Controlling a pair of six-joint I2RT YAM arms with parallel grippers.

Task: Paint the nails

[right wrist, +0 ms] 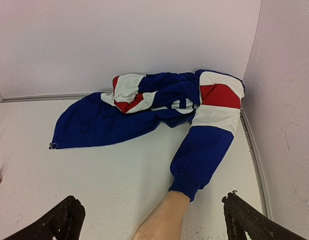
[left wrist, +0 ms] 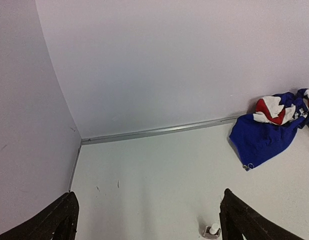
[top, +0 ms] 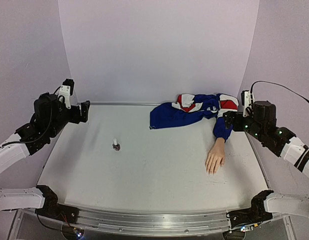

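Note:
The pale mannequin hand [top: 215, 159] lies palm down at the table's right, fingers toward the near edge. Its nails [top: 211, 171] are too small to make out. Its blue sleeve [top: 223, 125] runs back to a blue, white and red jacket [top: 192, 107]. A small dark nail-polish bottle with a white cap [top: 115, 145] stands left of centre. My left gripper [top: 84, 111] is open and empty, raised at the far left. My right gripper [top: 228, 121] is open and empty above the sleeve. The right wrist view shows the wrist, the sleeve and the jacket.
The jacket is bunched against the back wall at the right [right wrist: 144, 105] and also shows in the left wrist view [left wrist: 264, 132]. The bottle [left wrist: 212, 231] sits on the table, away from my left gripper. Walls enclose the table at back and sides.

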